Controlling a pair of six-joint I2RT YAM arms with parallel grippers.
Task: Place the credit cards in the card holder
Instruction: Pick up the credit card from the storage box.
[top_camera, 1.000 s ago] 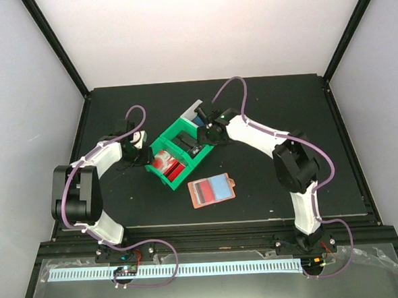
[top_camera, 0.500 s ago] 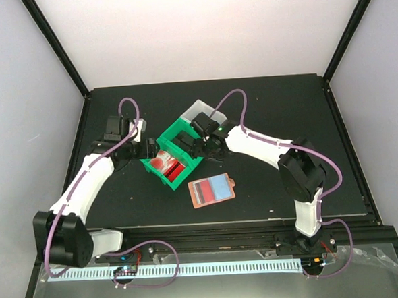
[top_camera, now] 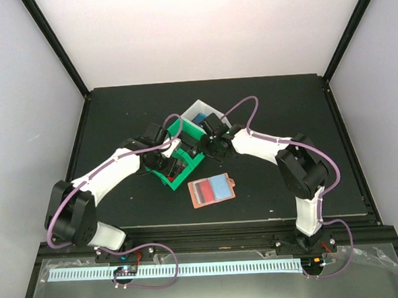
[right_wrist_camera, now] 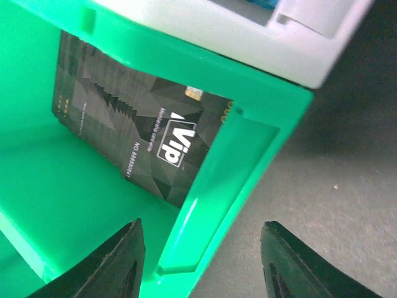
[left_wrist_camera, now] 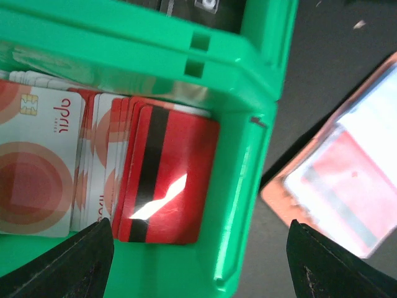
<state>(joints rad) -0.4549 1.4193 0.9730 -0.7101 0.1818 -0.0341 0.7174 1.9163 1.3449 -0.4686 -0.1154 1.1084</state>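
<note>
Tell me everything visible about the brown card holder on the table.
The card holder is a small, flat, reddish-brown wallet that looks like leather. It lies open on the black table, beside the green bin but apart from it. Inside, one half shows red and the other blue. A small tab sticks out on one edge. Only the table touches it.

Below my left claw point(left_wrist_camera: 200, 236), whose fingers point(left_wrist_camera: 68, 267) looked dark and matt, the credit cards point(left_wrist_camera: 164, 180) were glossy red plastic, the top one throwing back a white streak of glare. The green bin point(left_wrist_camera: 248, 186) around them was smooth moulded plastic with a soft sheen. The card holder point(left_wrist_camera: 341, 180) showed a reddish-brown, leather-like edge, blurred. Under my right wrist, a black card point(right_wrist_camera: 133, 139) carried a satin, faceted print. The white bin point(right_wrist_camera: 248, 37) was plain smooth plastic, and the table point(right_wrist_camera: 335, 205) was matt black and faintly speckled.
</note>
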